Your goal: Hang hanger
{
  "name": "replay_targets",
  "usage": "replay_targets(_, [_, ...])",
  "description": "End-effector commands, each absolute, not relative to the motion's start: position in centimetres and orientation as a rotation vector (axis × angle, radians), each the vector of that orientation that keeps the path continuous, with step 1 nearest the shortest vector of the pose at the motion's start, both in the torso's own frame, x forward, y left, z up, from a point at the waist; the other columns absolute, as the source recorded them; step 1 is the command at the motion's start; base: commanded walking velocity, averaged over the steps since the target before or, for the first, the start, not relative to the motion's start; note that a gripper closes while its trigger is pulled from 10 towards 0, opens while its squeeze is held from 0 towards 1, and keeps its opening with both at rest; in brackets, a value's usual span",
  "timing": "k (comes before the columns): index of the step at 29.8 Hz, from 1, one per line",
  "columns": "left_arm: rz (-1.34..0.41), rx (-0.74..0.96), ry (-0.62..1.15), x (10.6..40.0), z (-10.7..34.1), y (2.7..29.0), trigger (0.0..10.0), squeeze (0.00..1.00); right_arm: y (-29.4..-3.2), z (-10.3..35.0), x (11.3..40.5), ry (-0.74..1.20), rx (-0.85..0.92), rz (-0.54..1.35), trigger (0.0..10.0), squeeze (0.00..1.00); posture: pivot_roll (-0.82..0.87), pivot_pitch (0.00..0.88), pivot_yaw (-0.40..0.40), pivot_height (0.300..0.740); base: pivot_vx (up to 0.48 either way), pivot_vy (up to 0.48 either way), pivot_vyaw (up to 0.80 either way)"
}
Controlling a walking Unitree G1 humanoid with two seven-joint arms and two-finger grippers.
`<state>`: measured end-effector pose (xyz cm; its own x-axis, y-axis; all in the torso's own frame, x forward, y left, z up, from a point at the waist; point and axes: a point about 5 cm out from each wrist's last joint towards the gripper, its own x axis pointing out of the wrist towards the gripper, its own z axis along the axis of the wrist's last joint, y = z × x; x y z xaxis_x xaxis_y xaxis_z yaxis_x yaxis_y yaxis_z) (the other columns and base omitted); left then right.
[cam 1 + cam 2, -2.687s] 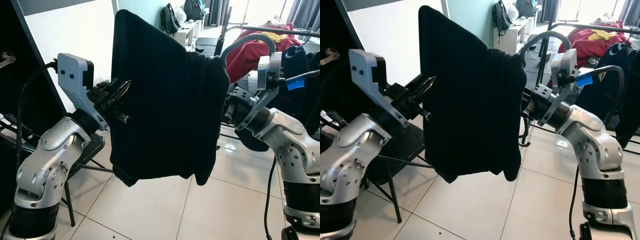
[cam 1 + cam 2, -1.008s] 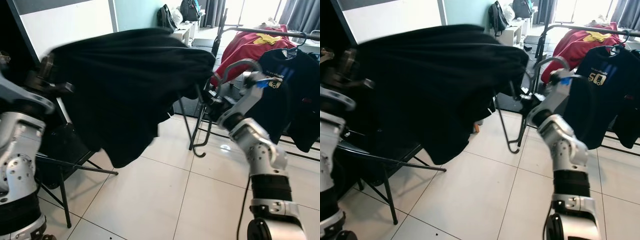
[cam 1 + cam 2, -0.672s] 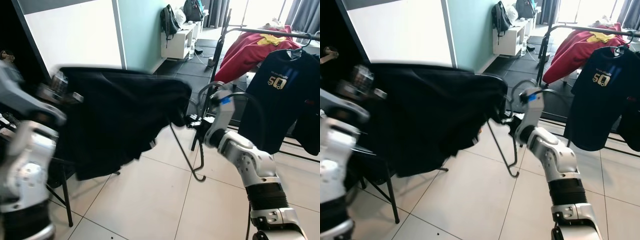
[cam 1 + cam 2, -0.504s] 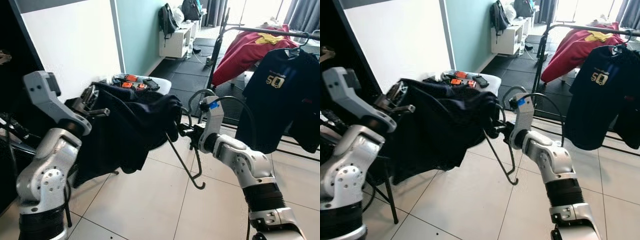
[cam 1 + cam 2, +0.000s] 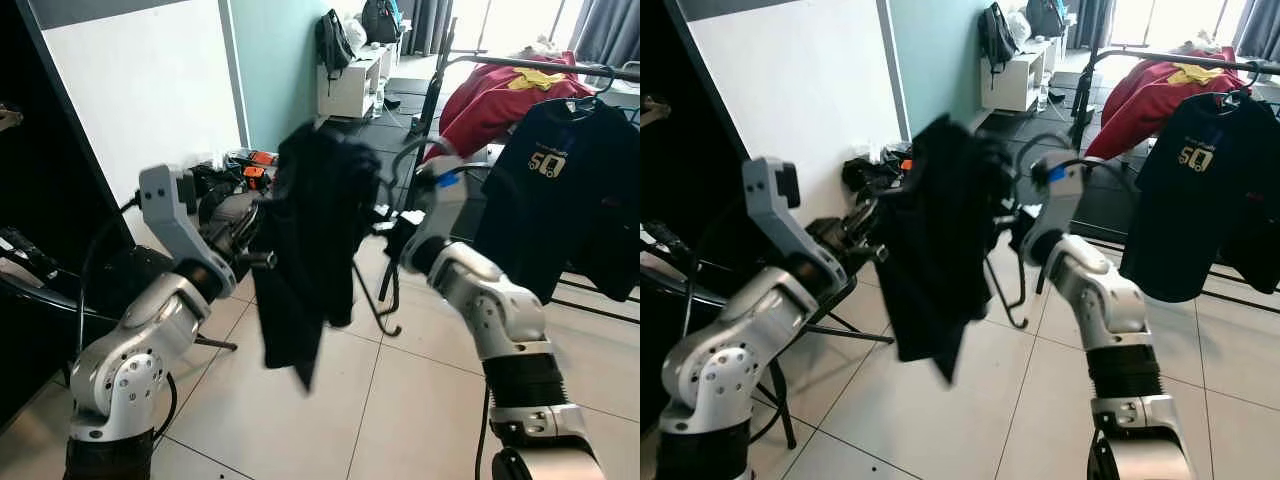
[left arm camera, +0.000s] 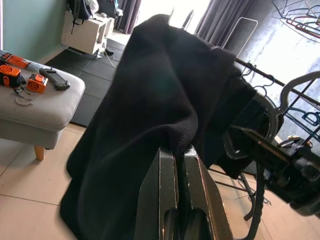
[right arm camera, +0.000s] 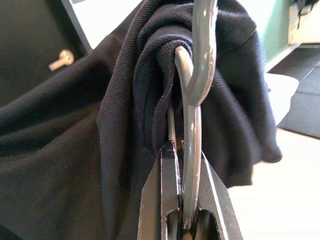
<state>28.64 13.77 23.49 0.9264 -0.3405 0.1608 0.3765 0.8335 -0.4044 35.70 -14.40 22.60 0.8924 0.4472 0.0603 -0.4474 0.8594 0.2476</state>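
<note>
Tiled floor [image 5: 330, 410] behind, both fingers clamp: left pinching black garment [image 5: 305, 240], right gripping half-hidden hanger [image 7: 192, 145].

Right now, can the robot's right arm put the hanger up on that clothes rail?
Probably not yet. The right gripper holds the hanger with the black shirt bunched on it, and the clothes rail stands farther back.

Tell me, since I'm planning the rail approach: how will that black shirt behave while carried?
The black shirt is probably floppy: it hangs in loose folds. It may swing, pinched only by the left gripper and bunched on the grey hanger held by the right gripper.
</note>
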Motion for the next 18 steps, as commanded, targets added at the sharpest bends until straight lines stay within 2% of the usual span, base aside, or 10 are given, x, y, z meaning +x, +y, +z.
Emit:
replay_targets(1, [-0.400,-0.429,-0.053,28.1,23.1,13.9,1.1,0.00,-14.3,24.2,35.7,-0.081,0.306,0.484,10.0,0.00,-0.04,0.000,-0.003,0.740,0.000,0.000,0.00])
replay_targets(2, [-0.438,-0.403,-0.018,27.6,22.6,13.7,4.0,1.00,-14.4,24.9,35.6,-0.119,0.342,0.502,10.0,0.00,-0.03,0.000,0.001,0.740,0.000,0.000,0.00])
replay_targets(3, [-0.490,-0.365,0.027,26.9,22.0,13.4,6.8,1.00,-14.5,25.7,35.6,-0.153,0.371,0.530,10.0,0.00,-0.03,0.000,0.004,0.740,0.000,0.000,0.00])
replay_targets(5, [-0.525,-0.339,0.058,26.5,21.5,13.2,6.8,1.00,-14.5,26.1,35.5,-0.176,0.385,0.550,10.0,0.00,-0.03,0.000,0.006,0.740,0.000,0.000,0.00])
replay_targets(6, [-0.551,-0.297,0.100,26.1,20.9,13.0,8.9,1.00,-14.5,26.5,35.4,-0.196,0.379,0.571,10.0,0.00,-0.03,0.000,0.013,0.740,0.000,0.000,0.00])
replay_targets(7, [-0.551,-0.297,0.100,26.1,20.9,13.0,8.9,1.00,-14.5,26.5,35.4,-0.196,0.379,0.571,10.0,0.00,-0.03,0.000,0.013,0.740,0.000,0.000,0.00])
replay_targets(8, [-0.571,-0.259,0.134,25.9,20.3,12.9,10.0,1.00,-14.5,26.8,35.4,-0.208,0.366,0.589,10.0,0.00,-0.04,0.000,0.015,0.740,0.000,0.000,0.00])
replay_targets(15, [-0.691,-0.083,0.167,25.1,20.3,13.2,10.0,1.00,-13.9,27.0,34.7,-0.220,0.189,0.740,10.0,0.00,-0.05,0.000,0.035,0.740,0.000,0.000,0.00])
replay_targets(17, [-0.664,-0.062,-0.027,25.9,24.5,15.7,10.0,1.00,-15.0,27.3,33.4,-0.235,0.107,0.868,10.0,0.00,-0.06,0.000,0.045,0.740,0.000,0.000,0.00])
replay_targets(18, [-0.664,-0.062,-0.027,25.9,24.5,15.7,10.0,1.00,-15.0,27.3,33.4,-0.235,0.107,0.868,10.0,0.00,-0.06,0.000,0.045,0.740,0.000,0.000,0.00])
